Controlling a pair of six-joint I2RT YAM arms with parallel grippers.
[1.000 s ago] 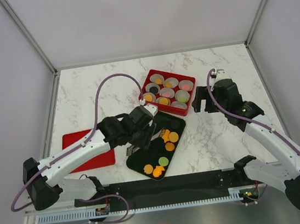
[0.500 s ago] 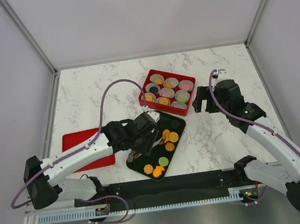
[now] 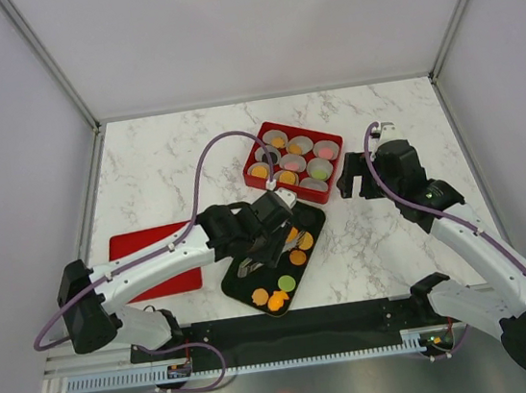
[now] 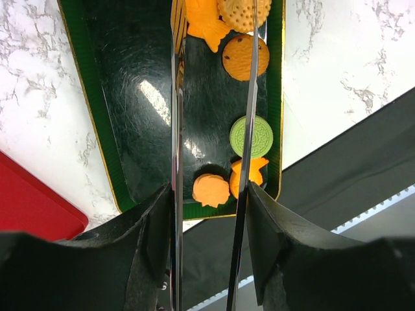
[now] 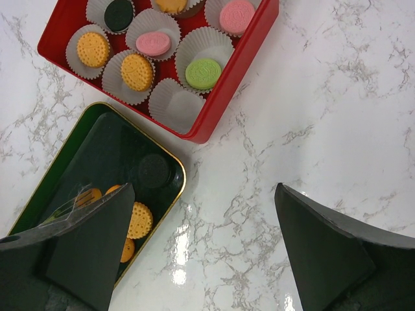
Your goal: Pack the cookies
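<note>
Near the middle of the table's (image 3: pixel 161 161) near edge, a dark tray (image 3: pixel 239 285) lies slantwise, its long axis running from near-left to far-right. Loose cookies (image 4: pixel 251 136) lie flat, face up, strung along its right long edge. More cookies sit in paper cups (image 5: pixel 174 103) inside the red box (image 5: pixel 227 91) just beyond the tray's far corner. The left gripper (image 4: pixel 215 19) hangs over the tray, blades about half parted along its length, nothing visibly between them. The right gripper (image 5: pixel 204 194) hovers beside the box, spread wide, empty.
</note>
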